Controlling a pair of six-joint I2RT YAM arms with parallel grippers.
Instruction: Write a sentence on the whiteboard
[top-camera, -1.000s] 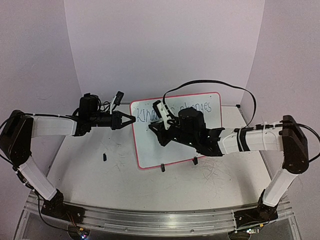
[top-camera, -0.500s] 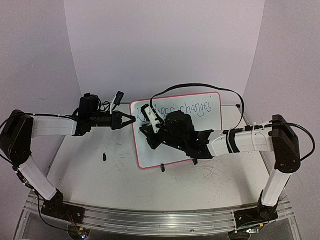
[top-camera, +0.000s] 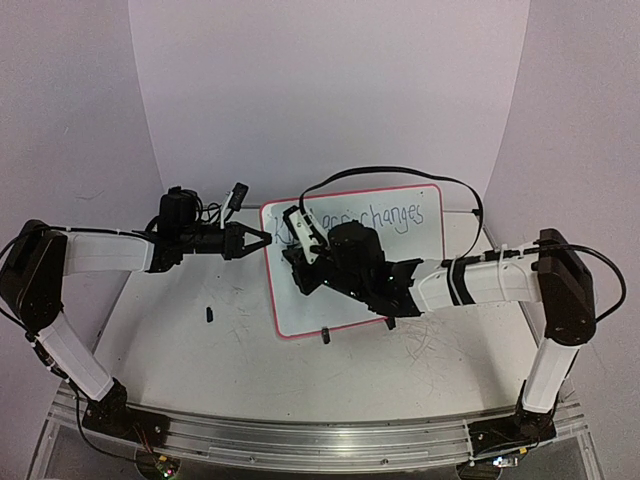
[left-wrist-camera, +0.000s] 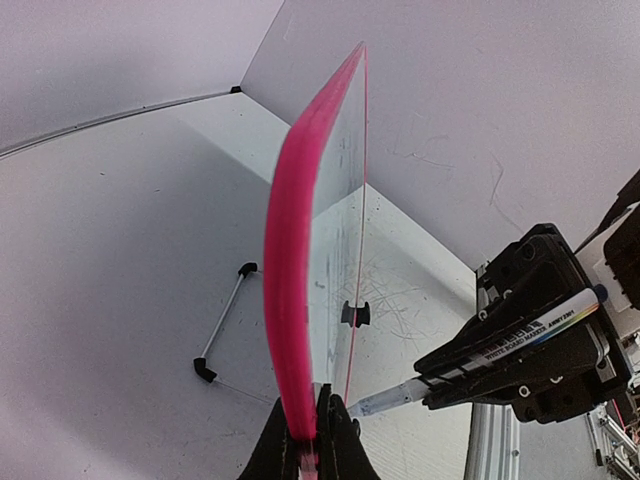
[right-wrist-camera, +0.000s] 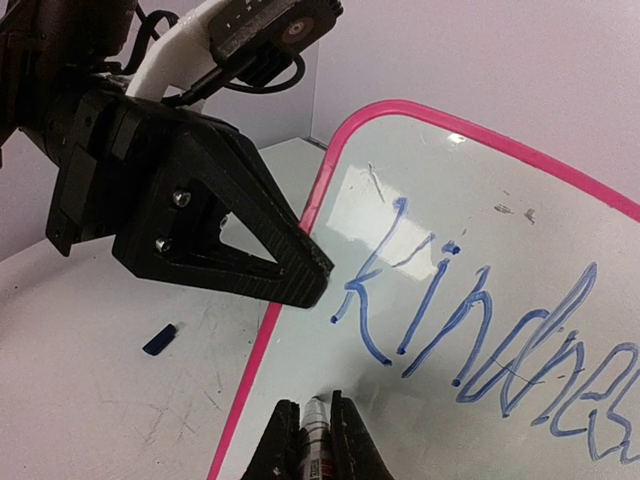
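Observation:
The whiteboard (top-camera: 320, 312) stands tilted on the table, with a pink frame. My left gripper (top-camera: 262, 240) is shut on its left edge; in the left wrist view its fingers (left-wrist-camera: 312, 425) clamp the pink frame (left-wrist-camera: 285, 270). My right gripper (top-camera: 300, 272) is shut on a marker (right-wrist-camera: 322, 425) that points at the board just below the "K", near the left frame. In the left wrist view the marker (left-wrist-camera: 520, 335) has its tip at the board face. The sentence (right-wrist-camera: 470, 340) reads "Kindne…" in blue; "changes" (top-camera: 400, 215) shows in the top view, and the right arm hides the middle letters. No second line shows.
A small dark blue cap (top-camera: 209, 315) lies on the table left of the board and also shows in the right wrist view (right-wrist-camera: 159, 339). Black clip feet (top-camera: 325, 337) hold the board's lower edge. A thin rod with black ends (left-wrist-camera: 222, 325) lies behind the board. The right arm's cable (top-camera: 400, 170) arcs over the board.
My right gripper has moved a little left across the board with the marker, nearer to the left frame. The left arm and the board have not moved.

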